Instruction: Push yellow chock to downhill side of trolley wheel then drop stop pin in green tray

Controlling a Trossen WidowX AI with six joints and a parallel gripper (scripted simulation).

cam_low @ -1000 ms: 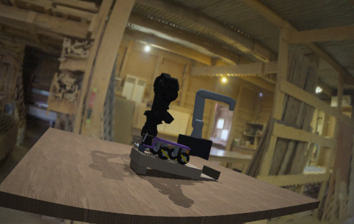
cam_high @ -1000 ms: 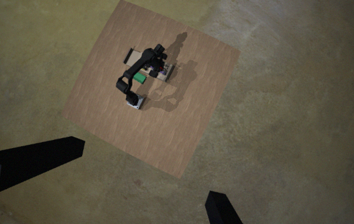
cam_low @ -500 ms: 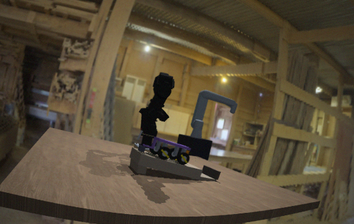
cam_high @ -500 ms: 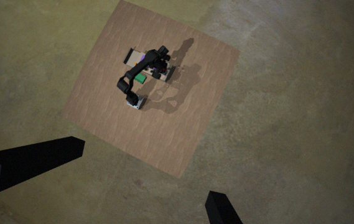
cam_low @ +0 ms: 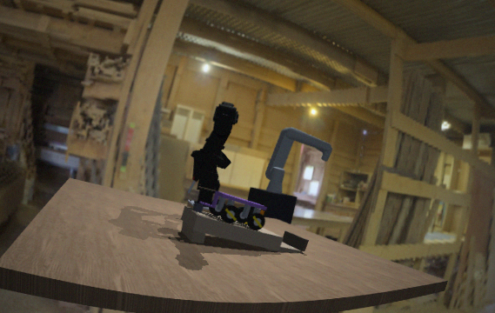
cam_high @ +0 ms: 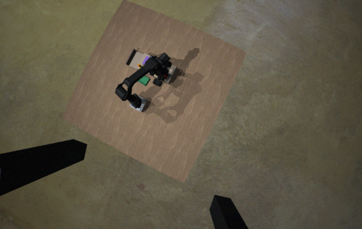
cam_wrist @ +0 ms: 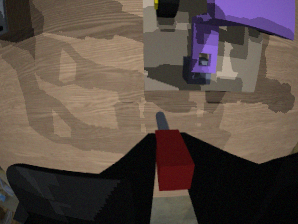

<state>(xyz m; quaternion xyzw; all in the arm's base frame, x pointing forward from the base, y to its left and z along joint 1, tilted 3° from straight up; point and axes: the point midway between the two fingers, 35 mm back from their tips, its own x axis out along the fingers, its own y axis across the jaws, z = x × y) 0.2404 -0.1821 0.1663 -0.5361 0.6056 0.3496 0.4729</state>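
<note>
My gripper (cam_wrist: 165,139) is shut on the stop pin (cam_wrist: 174,161) (cam_high: 165,76). The pin's red head is between the fingers, and its grey shank points forward, clear of the ramp's uphill end in the wrist view. The purple trolley (cam_low: 240,200) (cam_wrist: 255,16) stands on the ramp (cam_low: 234,233) (cam_wrist: 251,75). Its purple tongue (cam_wrist: 210,46) has a square hole with no pin in it. The chock's orange handle (cam_high: 139,65) shows near the trolley's downhill end; whether the chock touches a wheel cannot be told. The green tray (cam_high: 144,81) lies beside the ramp, partly behind the arm.
A dark end stop (cam_high: 131,57) (cam_low: 295,241) stands at the ramp's low end. The arm's pale base (cam_high: 142,107) is on the wooden table (cam_high: 168,149) (cam_low: 112,269), beyond the tray from the ramp. The arm reaches over the ramp and hides part of the trolley from above.
</note>
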